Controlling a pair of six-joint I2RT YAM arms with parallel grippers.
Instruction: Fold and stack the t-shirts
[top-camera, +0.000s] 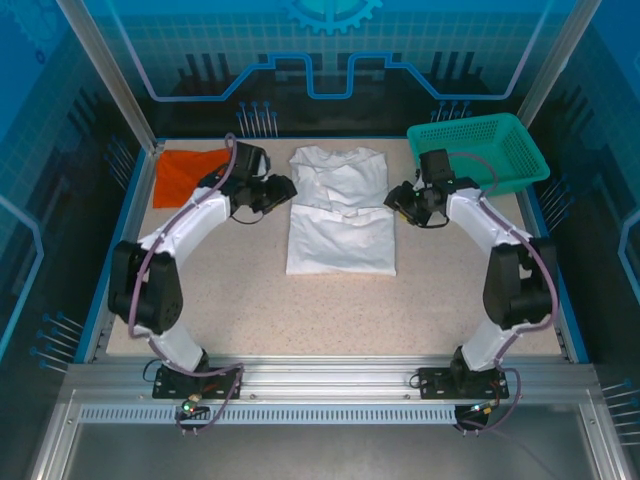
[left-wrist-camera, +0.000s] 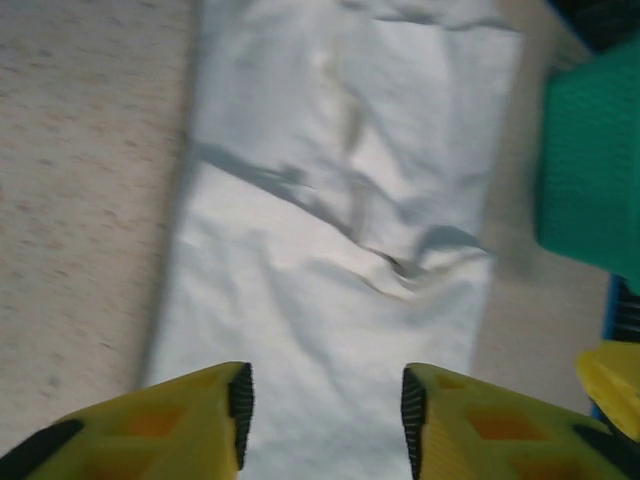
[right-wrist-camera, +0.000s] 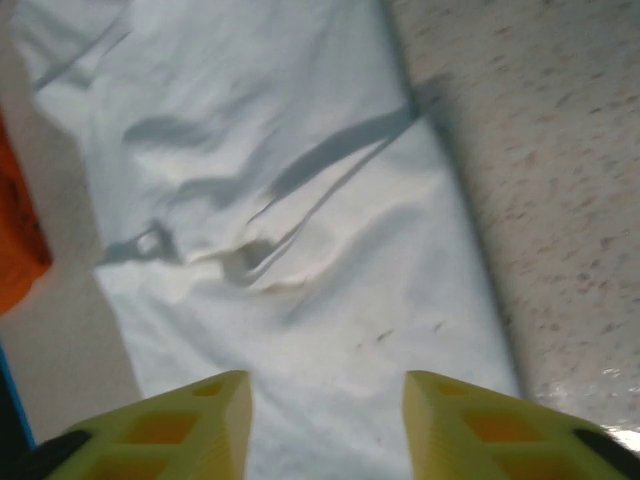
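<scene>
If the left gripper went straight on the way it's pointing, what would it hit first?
Most likely the white t-shirt lying right ahead of the left gripper; how high it is above the cloth is unclear.

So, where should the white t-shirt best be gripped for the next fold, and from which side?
The white t-shirt lies flat as a long strip running from near to far, its near edge straight. So probably pinch its two near corners: the left fingers the left one, the right fingers the right one, each coming in low from its own outer side.
</scene>
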